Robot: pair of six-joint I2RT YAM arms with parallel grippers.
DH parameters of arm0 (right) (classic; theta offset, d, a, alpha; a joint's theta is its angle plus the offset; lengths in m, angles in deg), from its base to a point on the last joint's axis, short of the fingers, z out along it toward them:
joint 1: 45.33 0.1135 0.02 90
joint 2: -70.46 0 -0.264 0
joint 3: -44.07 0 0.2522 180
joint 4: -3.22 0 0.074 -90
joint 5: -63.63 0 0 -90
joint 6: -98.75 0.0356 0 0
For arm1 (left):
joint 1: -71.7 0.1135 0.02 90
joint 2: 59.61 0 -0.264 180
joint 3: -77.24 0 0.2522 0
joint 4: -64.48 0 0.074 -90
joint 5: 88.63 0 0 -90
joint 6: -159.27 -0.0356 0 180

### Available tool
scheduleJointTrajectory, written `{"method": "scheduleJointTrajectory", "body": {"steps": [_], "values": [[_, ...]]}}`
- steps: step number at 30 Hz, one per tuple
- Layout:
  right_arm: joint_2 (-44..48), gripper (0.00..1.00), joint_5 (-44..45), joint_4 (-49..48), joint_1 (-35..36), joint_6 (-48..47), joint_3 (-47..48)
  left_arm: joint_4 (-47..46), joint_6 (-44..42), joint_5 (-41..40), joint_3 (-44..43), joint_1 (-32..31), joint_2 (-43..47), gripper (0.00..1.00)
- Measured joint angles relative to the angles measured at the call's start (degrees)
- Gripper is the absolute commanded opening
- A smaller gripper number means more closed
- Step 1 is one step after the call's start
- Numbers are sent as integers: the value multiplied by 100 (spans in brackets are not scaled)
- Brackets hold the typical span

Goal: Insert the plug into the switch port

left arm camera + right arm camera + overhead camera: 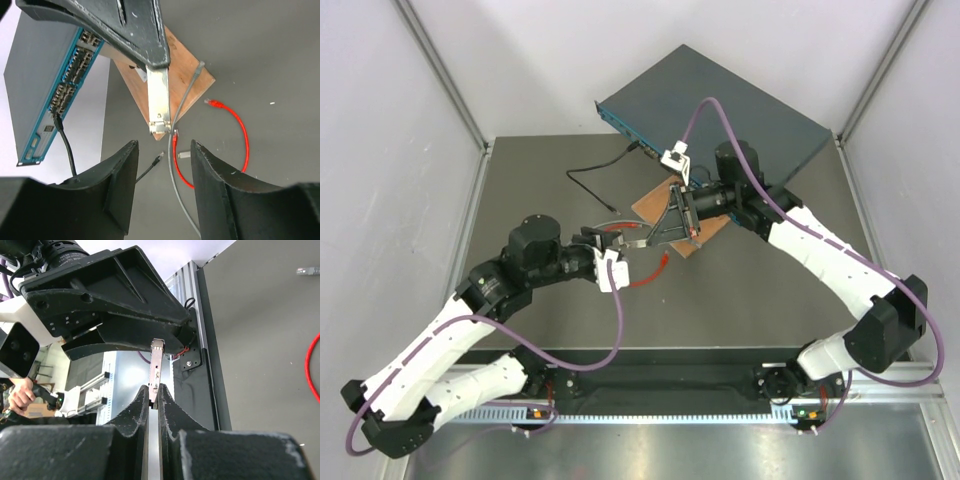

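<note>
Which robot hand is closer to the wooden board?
Right. The right gripper, pinching a silver module, hangs over the wooden board; the left gripper sits off the board's corner, above the red cable.

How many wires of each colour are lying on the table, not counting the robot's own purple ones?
Red cable: 1
Grey cable: 1
Black cable: 1
Total: 3
</note>
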Motion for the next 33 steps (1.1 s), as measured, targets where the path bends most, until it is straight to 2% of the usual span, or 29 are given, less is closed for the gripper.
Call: {"method": "scheduleJointTrajectory", "body": {"steps": [6,13,16,20,21,22,24,25,29,33], "values": [[4,0,-17,-79,35,83,0,-236,2,2,0,-109,-179,39],[4,0,-31,-254,48,184,0,-398,-9,-22,9,-190,-291,35],[4,0,-31,-249,48,192,0,-461,-24,-70,35,-221,-291,28],[4,0,-28,-251,48,188,0,-560,-9,-184,59,-245,-291,9],[4,0,-24,-249,48,186,0,-568,-15,-219,66,-251,-291,0],[4,16,-13,-251,48,184,0,-577,0,-240,74,-258,-291,0],[4,36,-11,-247,48,186,0,-608,42,-278,94,-269,-291,0],[4,55,-9,-243,48,175,0,-605,85,-302,107,-278,-293,0],[4,72,203,46,55,-138,133,-586,503,-352,166,-289,-291,0],[39,83,595,380,-149,-472,546,-560,1381,-518,177,-293,-308,0]]}}
